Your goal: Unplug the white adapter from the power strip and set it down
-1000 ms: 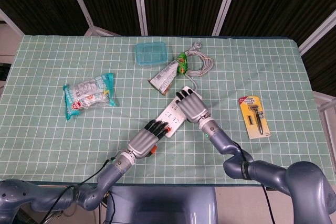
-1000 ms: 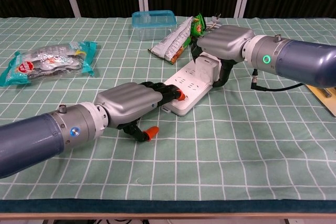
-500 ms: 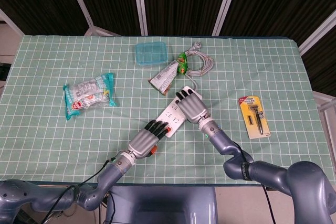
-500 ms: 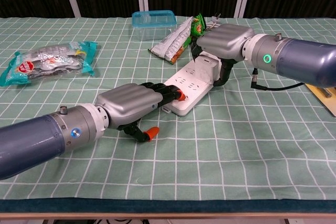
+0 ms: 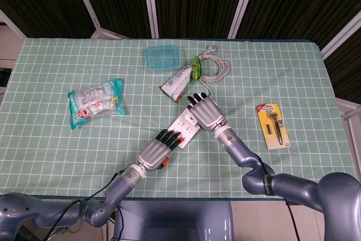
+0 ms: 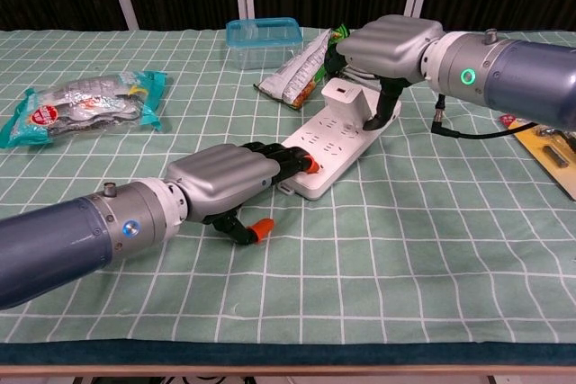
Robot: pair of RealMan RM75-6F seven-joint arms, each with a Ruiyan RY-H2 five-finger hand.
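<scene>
1. Bench (image 5: pixel 51 139): matt green checked cloth.
2. Power strip (image 6: pixel 337 150) and adapter (image 6: pixel 344 98): smooth white plastic.
3. Robot hand (image 6: pixel 225 179) on the strip's near end: satin grey shell, black fingers.
4. Box (image 5: pixel 163 57) beyond the strip: translucent blue plastic.

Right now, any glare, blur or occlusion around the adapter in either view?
Head view: even light, sharp, but the right hand covers the adapter. Chest view: white adapter sharp, soft shadow under the hand; left hand looms large, hiding only a bit of the power strip's left edge.
</scene>
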